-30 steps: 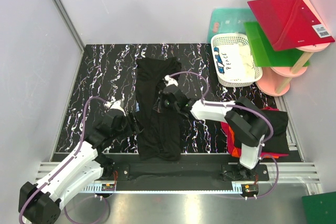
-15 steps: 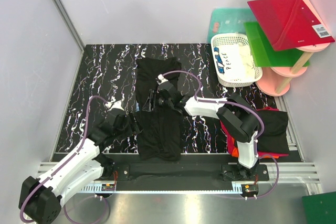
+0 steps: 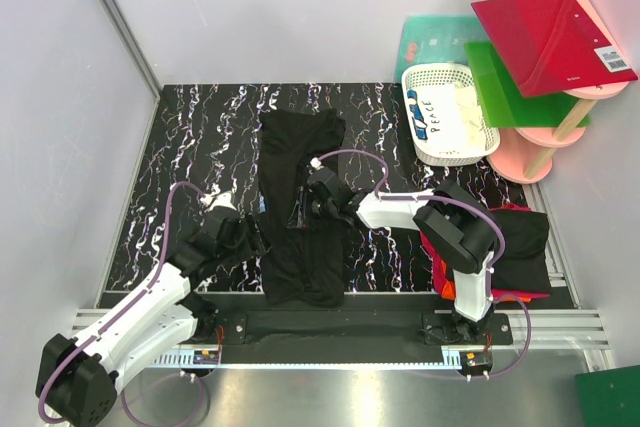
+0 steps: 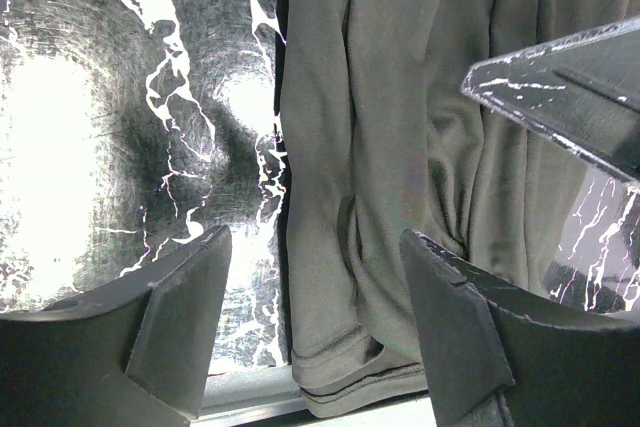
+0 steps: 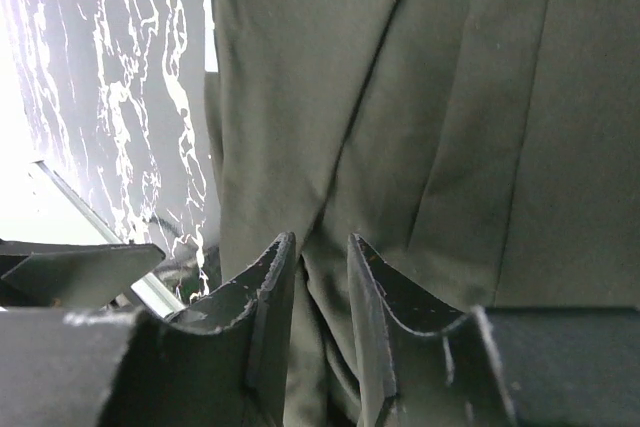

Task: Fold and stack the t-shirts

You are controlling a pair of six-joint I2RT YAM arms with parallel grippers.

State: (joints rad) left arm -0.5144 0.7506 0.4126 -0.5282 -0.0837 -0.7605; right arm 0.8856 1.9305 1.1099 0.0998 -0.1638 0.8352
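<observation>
Black marble-patterned tabletop (image 3: 200, 137) with white veins: lies under both claws and runs well beyond them to the back, but ends just in front of the left claw.

Long black t-shirt (image 3: 300, 247), folded into a narrow lengthwise strip: stretches from the near edge toward the far wall, directly below the right claw and just right of the left claw. Shows soft creases running along its length.

Loose heap of t-shirts (image 3: 515, 247), black on top with red and orange peeking out at its left edge: sits well to the right of the right claw, beside that arm's base.

Stiff red board (image 3: 550, 32) and translucent green board (image 3: 505, 87): rest tilted on a round-shelved pink stand (image 3: 548, 137), far beyond and to the right of the right claw.

White plastic lattice basket (image 3: 450, 117): stands just left of that stand, beyond and right of the right claw, with a flat teal board (image 3: 435, 37) propped behind it.

Left claw (image 4: 315, 237): hangs low over the strip's left edge near the table's front, released. Holds nothing, with fingers spread wide, one over bare tabletop and the other over cloth.

Right claw (image 5: 320, 239): sits over the strip's middle, fingers (image 5: 270, 297) a narrow gap apart above a lengthwise crease. Cannot tell whether pinching the cloth or merely poised over it.
</observation>
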